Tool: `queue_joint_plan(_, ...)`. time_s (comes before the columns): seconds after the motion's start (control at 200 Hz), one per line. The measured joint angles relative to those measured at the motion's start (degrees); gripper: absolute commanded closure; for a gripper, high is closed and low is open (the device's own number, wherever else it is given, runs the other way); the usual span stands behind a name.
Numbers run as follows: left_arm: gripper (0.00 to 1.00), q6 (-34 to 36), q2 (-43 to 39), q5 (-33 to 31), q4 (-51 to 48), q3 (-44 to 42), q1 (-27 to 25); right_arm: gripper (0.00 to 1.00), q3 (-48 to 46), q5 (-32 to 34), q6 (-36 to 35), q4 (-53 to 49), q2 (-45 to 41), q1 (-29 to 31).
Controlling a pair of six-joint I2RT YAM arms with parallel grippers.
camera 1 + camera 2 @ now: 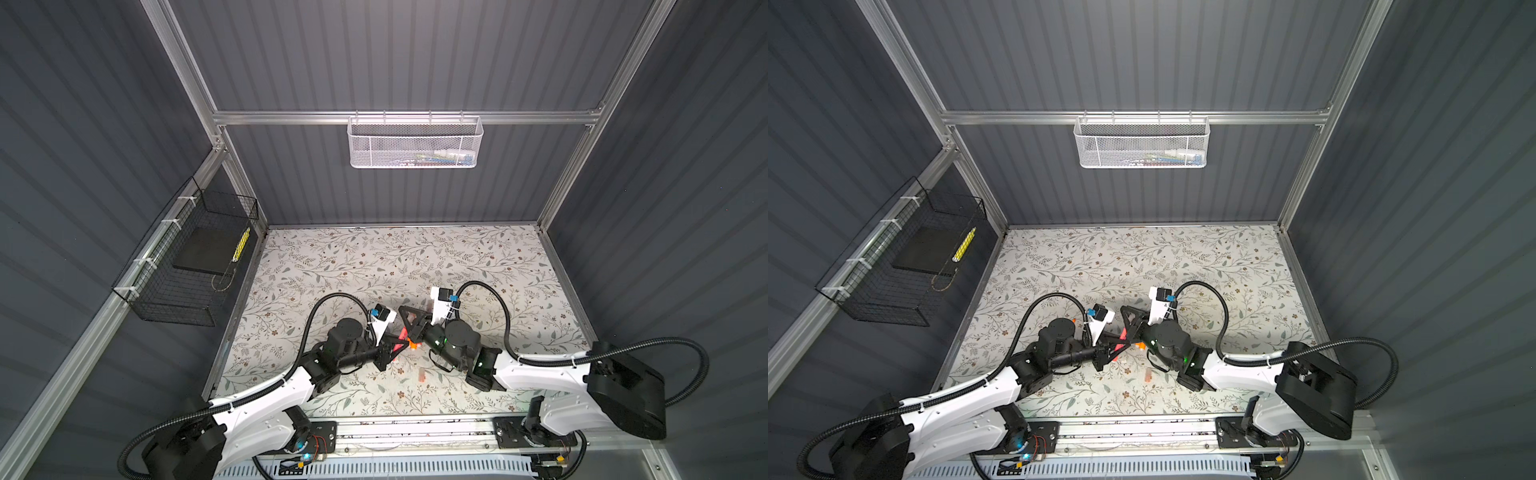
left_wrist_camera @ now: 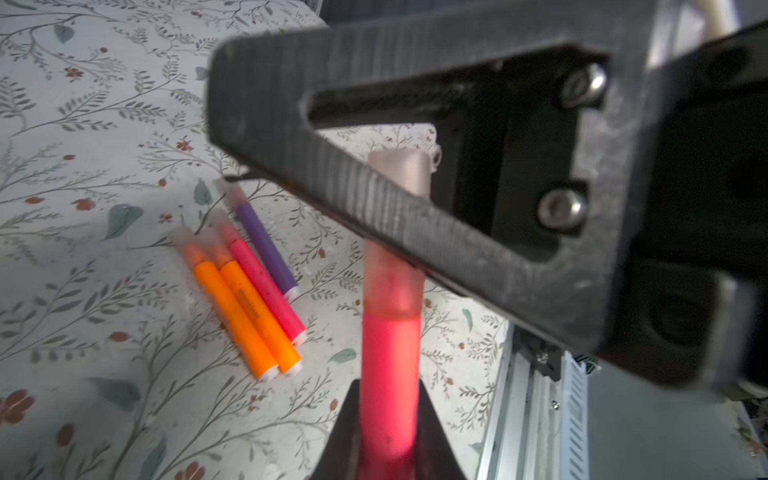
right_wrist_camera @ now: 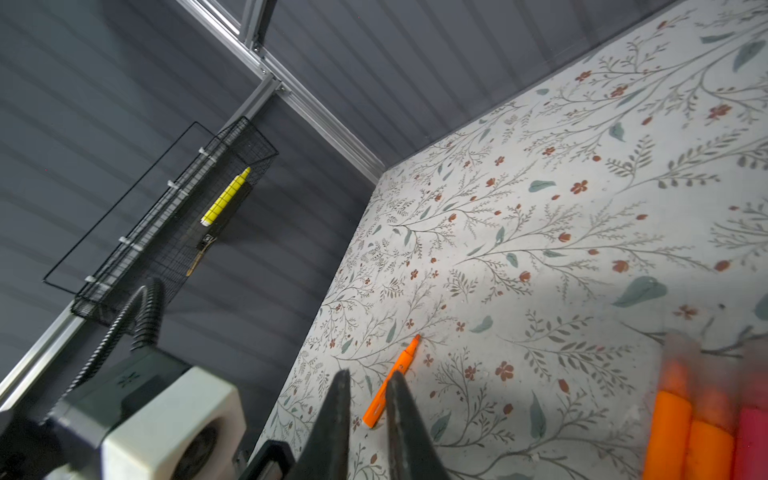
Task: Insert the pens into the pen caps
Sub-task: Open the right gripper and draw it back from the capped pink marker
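**Capping in mid-air.** The left gripper (image 2: 390, 432) has its jaws pinching the barrel of the pink pen (image 2: 388, 374). The right gripper (image 3: 368, 378) has its jaws clamped on the translucent cap (image 2: 399, 170), which sits over the tip. To seat the cap, keep both axes collinear and press straight along the barrel without twisting. Four capped pens (image 2: 249, 307) lie on the bench (image 2: 83, 208).

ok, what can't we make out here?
Left wrist view: whether the cap is seated on the pink pen or gripped; a finger of the right gripper crosses it.
Right wrist view: pens blurred, cut by the edge.
Both top views: white basket contents too small behind mesh.
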Motion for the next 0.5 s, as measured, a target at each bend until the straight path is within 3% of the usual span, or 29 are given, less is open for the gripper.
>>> queue_joint_plan(0.2,1.00,1.9,0.0,-1.6,-2.8,0.1,-0.1,1.00,0.5,4.3,1.9,-0.3,2.2,1.8)
queue_joint_plan(0.45,1.00,1.8,-1.9,3.6,-4.2,0.5,0.3,1.00,-2.0,5.6,1.2,1.2,-1.4,3.3)
queue_joint_plan(0.5,1.00,1.8,-3.0,4.6,-4.3,0.8,0.3,0.89,-2.0,5.8,1.0,-0.1,-3.3,3.6)
